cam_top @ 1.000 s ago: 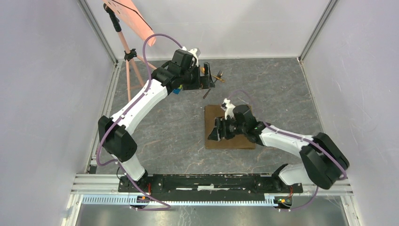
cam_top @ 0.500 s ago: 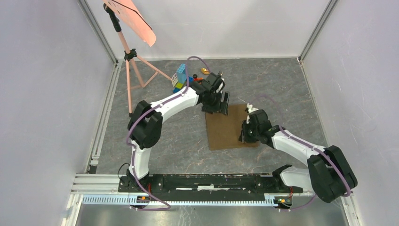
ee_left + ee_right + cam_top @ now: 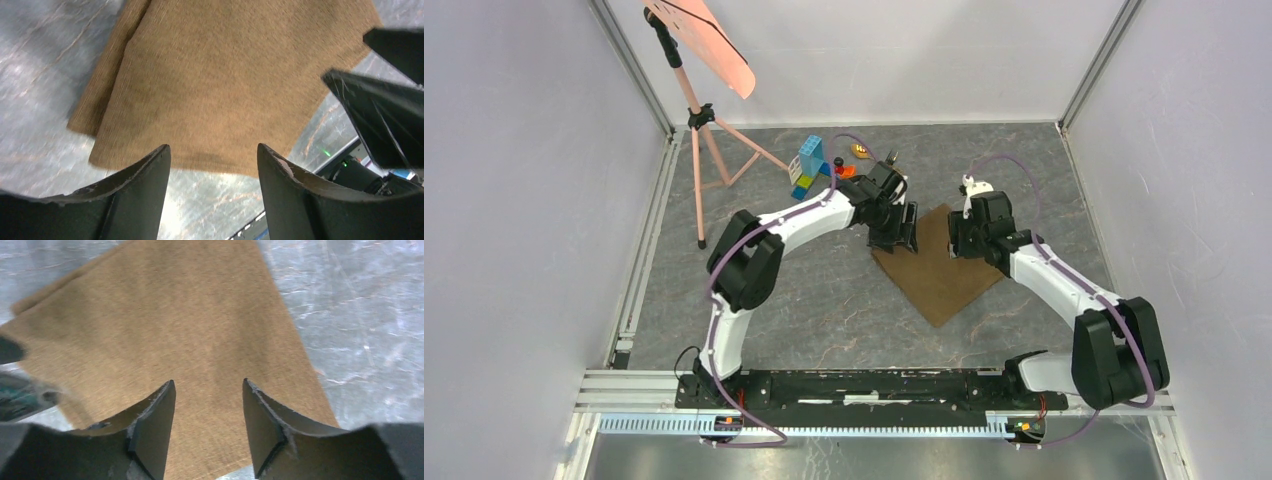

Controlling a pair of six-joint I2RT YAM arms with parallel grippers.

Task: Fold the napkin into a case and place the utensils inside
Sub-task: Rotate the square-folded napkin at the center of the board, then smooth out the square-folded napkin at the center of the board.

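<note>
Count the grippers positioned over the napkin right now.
2. The left gripper is over the far-left edge of the napkin, and the right gripper is over its far-right edge. Both have their jaws apart and hold nothing.

I see a grey marbled table (image 3: 824,300). A brown napkin (image 3: 939,275) lies near its middle, turned corner-on to me. Coloured blocks (image 3: 809,165) stand towards the far edge, and a pink tripod (image 3: 700,119) is planted at the far left.

Toy blocks (image 3: 808,163) and tripod (image 3: 700,119) crowd beyond left pincer (image 3: 905,240).
</note>
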